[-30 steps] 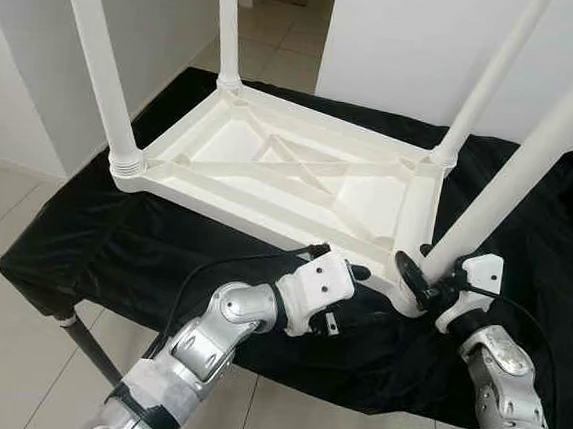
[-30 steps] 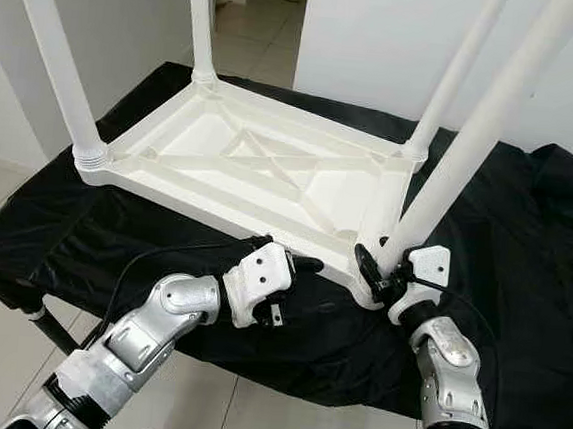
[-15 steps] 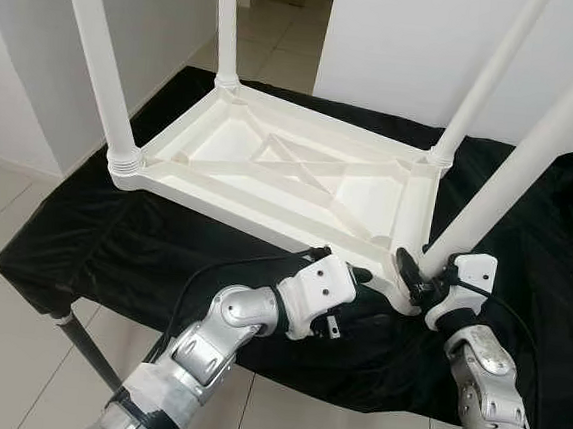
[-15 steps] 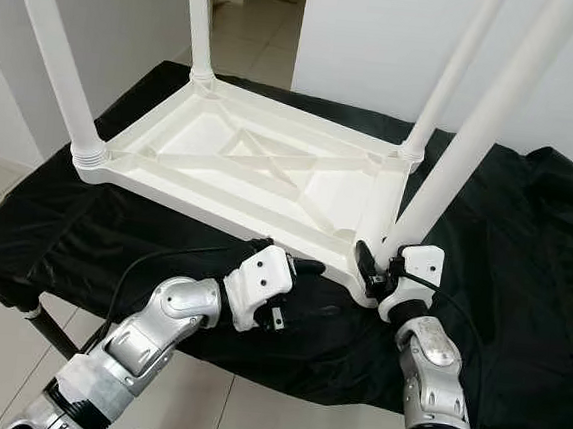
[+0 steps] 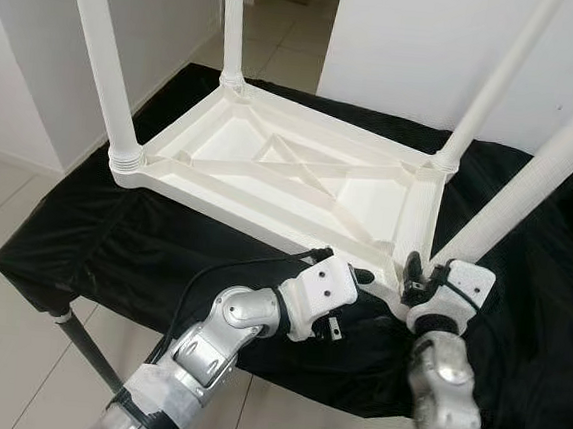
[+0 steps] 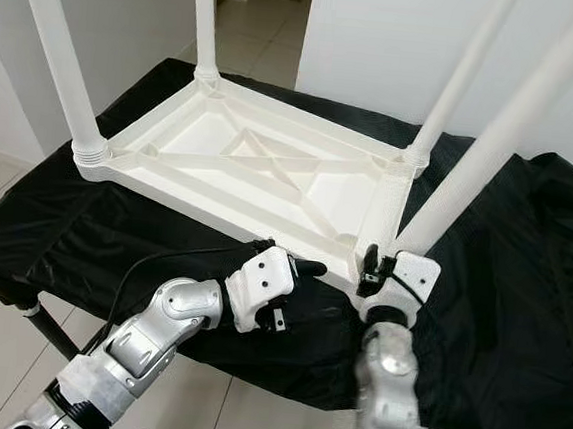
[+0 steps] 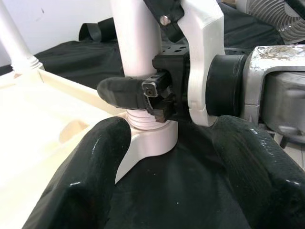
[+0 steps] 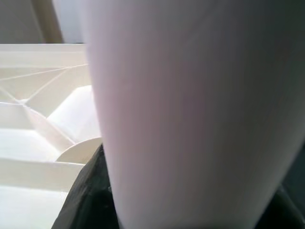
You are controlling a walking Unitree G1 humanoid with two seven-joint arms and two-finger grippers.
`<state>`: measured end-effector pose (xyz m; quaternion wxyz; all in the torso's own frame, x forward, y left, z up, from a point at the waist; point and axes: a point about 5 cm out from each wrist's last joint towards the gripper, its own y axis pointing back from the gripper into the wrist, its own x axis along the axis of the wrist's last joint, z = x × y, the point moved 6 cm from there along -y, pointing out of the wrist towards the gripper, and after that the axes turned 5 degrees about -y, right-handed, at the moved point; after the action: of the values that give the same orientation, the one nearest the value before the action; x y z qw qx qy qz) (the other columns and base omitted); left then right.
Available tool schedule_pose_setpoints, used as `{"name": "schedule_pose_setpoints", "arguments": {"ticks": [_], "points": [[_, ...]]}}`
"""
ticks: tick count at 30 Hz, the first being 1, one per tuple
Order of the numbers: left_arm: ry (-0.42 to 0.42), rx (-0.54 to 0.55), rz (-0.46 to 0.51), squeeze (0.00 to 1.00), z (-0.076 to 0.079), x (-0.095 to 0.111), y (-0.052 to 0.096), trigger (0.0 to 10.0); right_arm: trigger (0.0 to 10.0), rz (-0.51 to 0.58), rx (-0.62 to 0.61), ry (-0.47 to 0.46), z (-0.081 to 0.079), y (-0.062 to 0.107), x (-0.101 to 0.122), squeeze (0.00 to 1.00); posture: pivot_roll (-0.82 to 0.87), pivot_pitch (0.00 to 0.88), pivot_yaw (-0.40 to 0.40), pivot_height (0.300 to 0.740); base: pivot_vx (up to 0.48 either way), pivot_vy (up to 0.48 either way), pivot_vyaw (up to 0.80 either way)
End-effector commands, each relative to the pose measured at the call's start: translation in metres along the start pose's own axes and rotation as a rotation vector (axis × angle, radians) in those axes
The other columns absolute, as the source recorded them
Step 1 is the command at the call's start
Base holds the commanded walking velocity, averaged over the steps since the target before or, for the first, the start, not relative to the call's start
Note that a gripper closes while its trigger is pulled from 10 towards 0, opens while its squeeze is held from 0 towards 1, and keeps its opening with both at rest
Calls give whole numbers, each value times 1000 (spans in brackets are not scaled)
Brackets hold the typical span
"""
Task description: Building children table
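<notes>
The white tabletop (image 5: 300, 176) lay underside-up on the black cloth (image 5: 114, 240) of the work stand, its long axis running from my left-far side toward the right-near side, and all four legs stood in their corner sockets pointing upward, so I judged the assembly nearly complete, with only the seating of the near-right leg (image 5: 530, 181) and the final flip onto its feet left. My right gripper (image 6: 374, 265) was clamped around that leg just above its threaded socket. My left gripper (image 7: 167, 167) hovered with fingers spread wide just beside the same corner, holding nothing.
</notes>
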<state>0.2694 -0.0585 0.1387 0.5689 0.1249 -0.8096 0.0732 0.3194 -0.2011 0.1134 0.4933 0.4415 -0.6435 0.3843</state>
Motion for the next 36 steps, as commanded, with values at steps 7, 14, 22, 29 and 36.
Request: {"name": "schedule_pose_setpoints", "arguments": {"ticks": [7,14,22,29,36], "points": [[2,-7,-1,0,5,1,-5,10000,10000,-60,-89,16,-1,4,-13,0,-87,0,-65,740,0,0,0],[-11,-17,6,0,-1,4,-7,10000,10000,-14,-44,39,0,3,-3,0,-96,0,-41,740,0,0,0],[-38,-13,-1,0,-8,3,-6,10000,10000,28,50,49,-1,1,8,1000,-106,0,-41,740,0,0,0],[-53,-3,1,0,-12,5,-9,10000,10000,27,141,61,-2,0,10,690,-108,0,-26,740,0,0,0],[-79,-25,-12,0,-9,4,-5,10000,10000,16,301,63,-9,4,10,0,-107,0,-18,740,0,0,0]]}}
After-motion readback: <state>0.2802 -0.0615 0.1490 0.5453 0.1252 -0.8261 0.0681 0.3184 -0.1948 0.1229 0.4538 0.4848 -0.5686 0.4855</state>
